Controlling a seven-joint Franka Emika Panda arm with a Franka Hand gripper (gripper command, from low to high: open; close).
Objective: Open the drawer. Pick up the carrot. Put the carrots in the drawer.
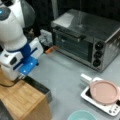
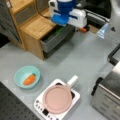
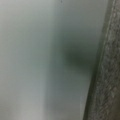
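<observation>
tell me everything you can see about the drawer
The drawer is a shallow dark grey tray with a grey front, already pulled open from a light wooden cabinet with a bamboo-coloured top. Something green lies inside. The arm's blue and white wrist hangs right above it; the gripper itself is hidden. The carrot lies apart in a teal bowl.

I find no legible text, label, brand, number or sign in either front view or the wrist view. The toaster oven's knobs (image 1: 97, 53) and the hotplate's control panel (image 2: 41, 109) carry markings I cannot read.
</observation>
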